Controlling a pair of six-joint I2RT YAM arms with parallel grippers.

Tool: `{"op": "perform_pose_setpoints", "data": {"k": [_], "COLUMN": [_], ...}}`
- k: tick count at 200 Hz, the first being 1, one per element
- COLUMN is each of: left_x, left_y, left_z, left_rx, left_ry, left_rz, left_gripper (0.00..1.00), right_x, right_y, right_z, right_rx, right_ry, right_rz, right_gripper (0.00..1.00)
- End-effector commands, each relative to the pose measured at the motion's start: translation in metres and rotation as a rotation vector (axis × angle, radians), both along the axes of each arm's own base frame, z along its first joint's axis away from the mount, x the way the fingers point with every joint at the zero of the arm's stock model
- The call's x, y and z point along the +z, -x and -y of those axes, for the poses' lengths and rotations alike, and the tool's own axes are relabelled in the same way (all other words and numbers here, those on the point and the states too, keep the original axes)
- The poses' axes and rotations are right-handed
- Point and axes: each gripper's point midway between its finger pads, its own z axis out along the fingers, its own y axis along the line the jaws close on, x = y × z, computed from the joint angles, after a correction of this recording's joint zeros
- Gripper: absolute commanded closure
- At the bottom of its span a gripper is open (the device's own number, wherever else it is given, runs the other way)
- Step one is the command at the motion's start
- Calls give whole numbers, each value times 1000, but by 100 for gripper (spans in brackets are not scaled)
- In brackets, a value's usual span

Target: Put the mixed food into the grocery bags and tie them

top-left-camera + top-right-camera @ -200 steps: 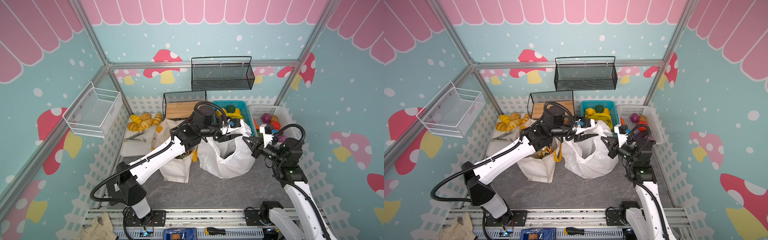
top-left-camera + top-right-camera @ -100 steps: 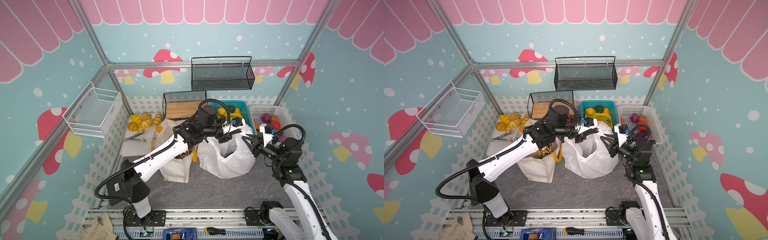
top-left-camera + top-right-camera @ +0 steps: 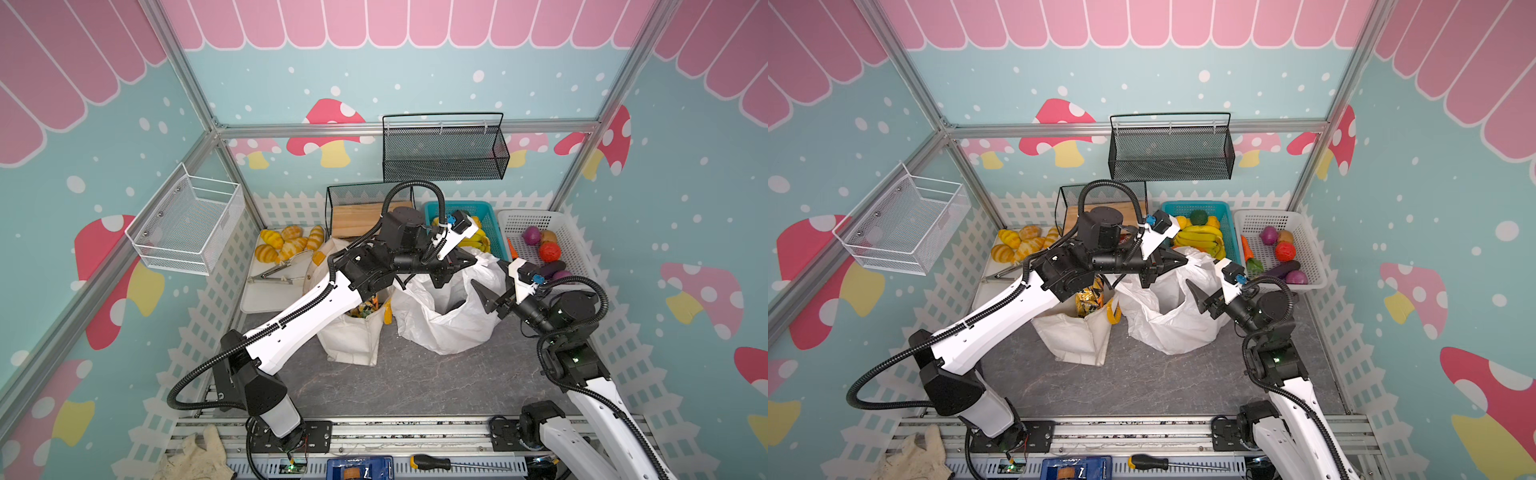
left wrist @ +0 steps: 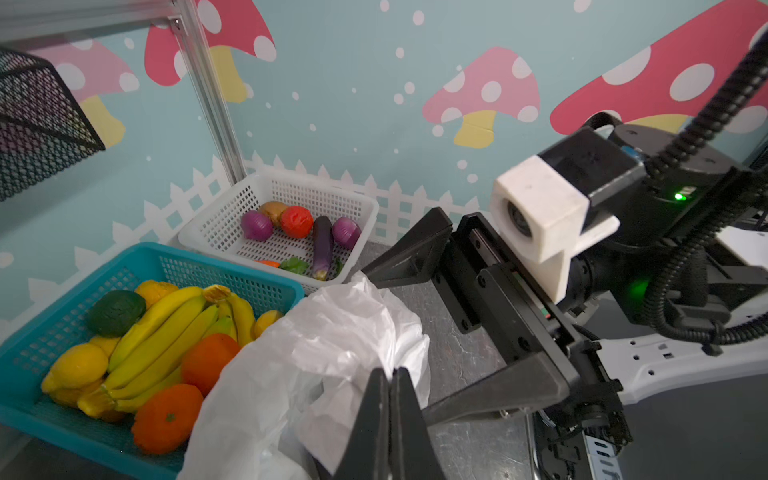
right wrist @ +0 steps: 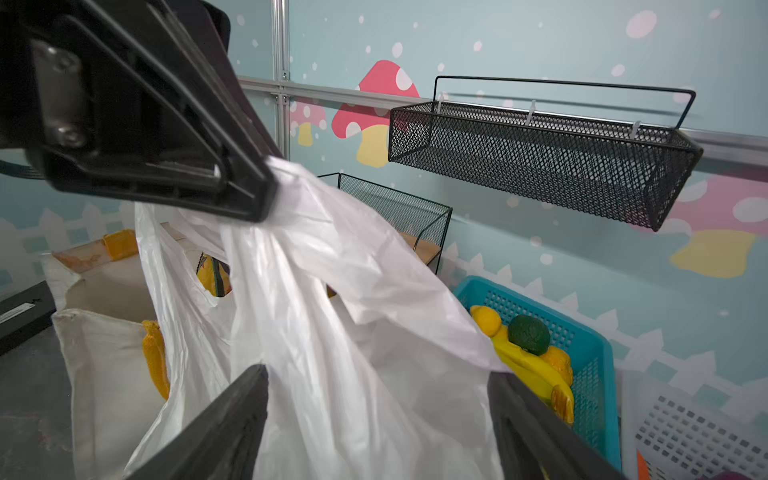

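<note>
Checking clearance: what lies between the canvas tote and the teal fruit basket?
The white plastic bag, gripped by the left claw; the right wrist view shows it.

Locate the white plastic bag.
In a top view the white plastic bag stands mid-table, right of the canvas tote, its top pinched by the left gripper.

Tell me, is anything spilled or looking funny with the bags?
Nothing is spilled. The white plastic bag looks lopsided: the left gripper is shut on one top edge and holds it up, so the rest sags crumpled. The canvas tote beside it stands upright with snack packets inside.
</note>
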Motion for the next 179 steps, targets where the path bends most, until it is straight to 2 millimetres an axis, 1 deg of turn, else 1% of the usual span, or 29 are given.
{"op": "perform_pose_setpoints", "data": {"k": [1,40,54,75,93,100,107,114,123,132,148,158,168,177,179], "left_x": [4,-2,-4,-7,-8,-6,-7,-6,-3,-2,-2,-3,-3,-4,-4], "left_y": [10,19,17,15,17,18,19,19,18,16,12,9,10,12,13], "left_z": [-7,-10,-10,-8,-5,-4,-4,-4,-4,-5,-9,-12,-16,-18,-19], "left_rx": [-5,-36,-31,-33,-61,-74,-87,-97,-107,-117,-136,-145,-173,-198,-211], "left_ry": [-19,-79,-99,-113,-116,-114,-116,-115,-109,-103,-105,-112,-121,-131,-136], "left_rz": [-96,-142,-152,-156,-157,-157,-160,-162,-162,-155,-112,-67,-5,55,91], "left_gripper": [100,100,100,100,100,100,100,100,100,100,99,95,90,82,80], "right_x": [10,5,5,2,-4,-6,-8,-9,-13,-20,-33,-38,-43,-46,-47], "right_y": [-12,-29,-27,-18,-15,-15,-16,-17,-19,-19,-15,-9,-5,-2,-1], "right_z": [11,17,16,9,-1,-5,-9,-13,-14,-16,-19,-20,-20,-20,-20], "right_rx": [-104,-165,-157,-105,-41,-11,17,37,45,61,89,110,124,144,151], "right_ry": [44,96,98,92,102,103,95,87,68,50,16,-11,-42,-66,-71], "right_rz": [119,117,120,124,118,108,94,82,56,23,-33,-64,-106,-139,-147], "right_gripper": [15,15,15,15,15,17,23,32,47,58,73,81,87,91,92]}}
